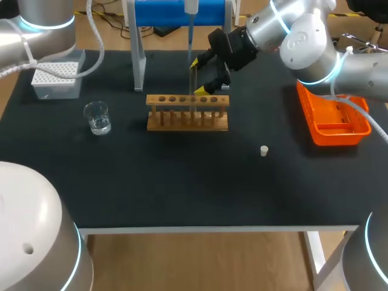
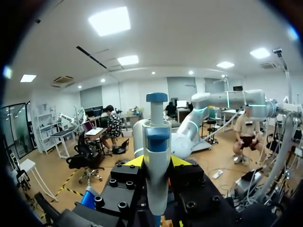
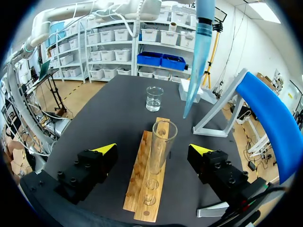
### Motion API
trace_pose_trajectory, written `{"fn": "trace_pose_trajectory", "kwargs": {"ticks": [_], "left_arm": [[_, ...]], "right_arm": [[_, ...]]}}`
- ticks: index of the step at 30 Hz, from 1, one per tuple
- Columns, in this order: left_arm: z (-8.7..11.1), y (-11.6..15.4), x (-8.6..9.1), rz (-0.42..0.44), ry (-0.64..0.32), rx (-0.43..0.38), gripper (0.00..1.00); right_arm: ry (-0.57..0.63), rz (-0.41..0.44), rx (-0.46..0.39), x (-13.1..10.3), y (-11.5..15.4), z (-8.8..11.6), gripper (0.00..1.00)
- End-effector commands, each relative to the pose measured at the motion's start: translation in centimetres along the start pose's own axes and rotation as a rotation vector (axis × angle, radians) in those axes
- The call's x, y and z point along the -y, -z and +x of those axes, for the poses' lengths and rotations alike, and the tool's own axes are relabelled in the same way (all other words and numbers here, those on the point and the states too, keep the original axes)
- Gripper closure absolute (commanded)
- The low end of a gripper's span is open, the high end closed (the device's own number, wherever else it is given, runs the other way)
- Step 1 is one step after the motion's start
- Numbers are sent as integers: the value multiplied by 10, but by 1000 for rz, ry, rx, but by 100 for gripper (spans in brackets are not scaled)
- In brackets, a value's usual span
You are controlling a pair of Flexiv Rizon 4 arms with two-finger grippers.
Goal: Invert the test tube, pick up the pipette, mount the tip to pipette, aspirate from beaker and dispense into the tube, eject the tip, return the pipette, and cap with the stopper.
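Left claw (image 2: 157, 162) pinches the pipette (image 2: 156, 137), tip (image 3: 199, 56) hanging near the test tube (image 3: 163, 135) mouth; right claw (image 3: 153, 149) spread wide around that tube.

A clear test tube (image 3: 161, 144) stands upright, mouth up, in a wooden rack (image 1: 188, 120). Near its mouth and higher up hangs the pale blue tip (image 3: 198, 61) of a white-and-blue pipette (image 2: 156, 156), gripped upright in the left end effector (image 2: 157, 163). A glass beaker (image 1: 97, 117) holding clear liquid stands on the surface left of the rack. A small white stopper (image 1: 264, 151) lies to the rack's right, well apart.
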State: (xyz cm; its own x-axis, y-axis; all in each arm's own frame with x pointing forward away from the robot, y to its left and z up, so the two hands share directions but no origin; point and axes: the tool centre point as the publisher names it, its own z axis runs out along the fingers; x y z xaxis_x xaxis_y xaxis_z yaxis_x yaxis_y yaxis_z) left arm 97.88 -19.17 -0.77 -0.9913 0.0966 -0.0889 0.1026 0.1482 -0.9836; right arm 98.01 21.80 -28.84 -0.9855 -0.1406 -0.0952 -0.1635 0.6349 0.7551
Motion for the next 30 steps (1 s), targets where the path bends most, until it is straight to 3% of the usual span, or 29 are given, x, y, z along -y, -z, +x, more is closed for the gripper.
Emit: {"fn": "trace_pose_trajectory", "kwargs": {"ticks": [1,30], "left_arm": [[-2,-2,1,0,5,-8,100],[6,-4,-13,18,39,-17,100]], "right_arm": [[0,1,-2,0,1,0,0],[0,1,-2,0,1,0,0]]}}
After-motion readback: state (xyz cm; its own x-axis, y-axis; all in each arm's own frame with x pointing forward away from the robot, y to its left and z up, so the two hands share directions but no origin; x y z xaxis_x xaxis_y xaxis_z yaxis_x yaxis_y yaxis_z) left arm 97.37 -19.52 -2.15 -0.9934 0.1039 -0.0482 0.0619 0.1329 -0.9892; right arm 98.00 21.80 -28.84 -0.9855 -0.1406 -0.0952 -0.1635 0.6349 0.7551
